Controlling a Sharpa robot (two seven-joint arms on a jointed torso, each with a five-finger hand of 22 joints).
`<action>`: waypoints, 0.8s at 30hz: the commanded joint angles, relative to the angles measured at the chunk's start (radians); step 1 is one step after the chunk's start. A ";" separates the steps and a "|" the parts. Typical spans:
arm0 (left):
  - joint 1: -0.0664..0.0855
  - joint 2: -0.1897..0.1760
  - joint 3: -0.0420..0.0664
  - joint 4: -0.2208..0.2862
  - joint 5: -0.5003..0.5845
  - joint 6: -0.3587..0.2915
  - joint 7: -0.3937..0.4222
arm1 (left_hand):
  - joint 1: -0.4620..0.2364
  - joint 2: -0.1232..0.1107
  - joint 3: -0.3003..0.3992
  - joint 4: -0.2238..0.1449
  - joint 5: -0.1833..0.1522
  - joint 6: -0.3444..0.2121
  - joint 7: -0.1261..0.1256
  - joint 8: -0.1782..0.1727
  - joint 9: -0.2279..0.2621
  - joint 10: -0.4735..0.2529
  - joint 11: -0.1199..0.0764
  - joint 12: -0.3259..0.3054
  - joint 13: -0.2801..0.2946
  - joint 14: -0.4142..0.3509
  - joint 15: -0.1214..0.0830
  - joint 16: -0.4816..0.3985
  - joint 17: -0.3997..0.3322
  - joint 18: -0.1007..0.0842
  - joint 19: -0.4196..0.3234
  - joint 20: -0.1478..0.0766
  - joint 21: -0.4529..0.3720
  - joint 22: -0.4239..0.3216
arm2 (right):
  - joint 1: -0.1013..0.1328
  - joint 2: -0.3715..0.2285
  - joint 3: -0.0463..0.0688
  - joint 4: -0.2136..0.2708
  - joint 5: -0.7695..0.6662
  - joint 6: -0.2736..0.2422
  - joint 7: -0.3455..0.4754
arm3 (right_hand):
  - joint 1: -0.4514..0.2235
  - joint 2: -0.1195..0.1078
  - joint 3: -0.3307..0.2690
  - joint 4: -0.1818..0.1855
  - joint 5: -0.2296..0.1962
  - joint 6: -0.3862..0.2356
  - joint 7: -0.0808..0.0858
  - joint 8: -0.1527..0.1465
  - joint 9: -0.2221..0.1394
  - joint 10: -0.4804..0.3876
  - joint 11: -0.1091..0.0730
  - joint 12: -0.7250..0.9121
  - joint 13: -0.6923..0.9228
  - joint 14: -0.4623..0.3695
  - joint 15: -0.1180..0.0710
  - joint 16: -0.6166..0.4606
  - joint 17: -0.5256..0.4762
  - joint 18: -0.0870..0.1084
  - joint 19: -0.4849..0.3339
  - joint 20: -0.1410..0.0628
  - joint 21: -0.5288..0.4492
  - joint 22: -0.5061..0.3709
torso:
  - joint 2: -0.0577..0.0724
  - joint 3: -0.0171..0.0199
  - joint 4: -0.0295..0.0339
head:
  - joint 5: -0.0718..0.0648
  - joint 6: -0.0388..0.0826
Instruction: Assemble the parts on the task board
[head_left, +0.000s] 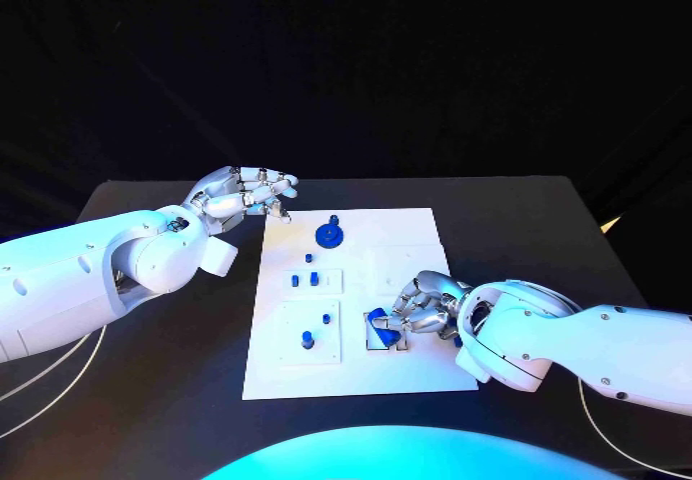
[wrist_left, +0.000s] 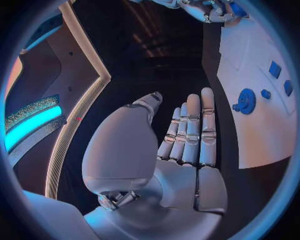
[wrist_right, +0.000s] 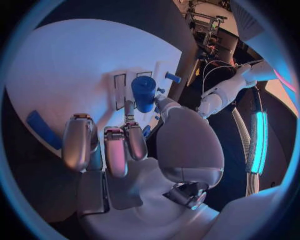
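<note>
Pinching blue cylinder part (wrist_right: 143, 93) over task board (head_left: 411, 225) near its right edge, right hand (head_left: 426, 305) risks tilted, jammed insertion. Left hand (head_left: 242, 193) off board's far-left corner, fingers loosely curled, holding nothing.

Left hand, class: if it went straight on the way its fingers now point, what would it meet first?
Probably the task board. In the head view the left hand hangs open by its far left corner, fingers aimed across it; the round blue part lies a little nearer the robot than that line. Height is unclear.
</note>
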 joint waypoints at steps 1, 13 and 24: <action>0.000 0.000 0.001 0.003 0.003 0.017 0.007 | 0.009 0.002 -0.006 0.002 0.002 -0.002 0.023 0.005 0.001 -0.006 -0.002 0.003 -0.001 -0.007 0.002 -0.004 -0.001 0.004 0.002 0.002 -0.005 -0.001 | -0.002 0.003 0.000 -0.001 -0.041 0.002 -0.010 | -0.046 0.017 -0.060 0.002 -0.083 -0.010 0.002 0.008 0.004 0.001 -0.005 -0.005 0.093 0.089 -0.006 -0.003 0.172 -0.002 0.014 -0.007 -0.007 0.180 | 0.000 -0.0003 0.0003 | 0.000 0.000; 0.000 -0.002 0.001 0.004 0.003 0.016 0.006 | 0.010 0.003 -0.006 0.003 0.002 -0.002 0.023 0.005 0.001 -0.006 -0.002 0.003 -0.002 -0.007 0.002 -0.004 -0.001 0.004 0.002 0.002 -0.005 -0.001 | -0.004 -0.010 0.000 0.021 -0.074 -0.005 0.007 | -0.069 0.088 -0.266 0.002 -0.132 -0.021 0.003 0.021 0.009 0.001 -0.003 -0.010 0.095 0.088 -0.005 -0.005 0.170 -0.001 0.015 -0.006 -0.019 0.181 | 0.000 0.0002 -0.0002 | 0.003 0.000; 0.000 -0.002 0.001 0.002 0.003 0.014 0.004 | 0.010 0.003 -0.006 0.003 0.002 -0.002 0.023 0.005 0.001 -0.006 -0.002 0.003 -0.002 -0.007 0.002 -0.004 -0.001 0.004 0.002 0.002 -0.005 -0.001 | -0.004 -0.065 0.000 0.079 -0.097 0.042 0.070 | 0.197 0.122 -0.295 -0.024 -0.104 -0.005 -0.008 0.051 0.014 0.018 -0.013 0.010 0.116 0.091 -0.013 -0.002 0.181 -0.005 0.024 -0.012 -0.001 0.188 | -0.001 0.0004 -0.0016 | 0.003 0.002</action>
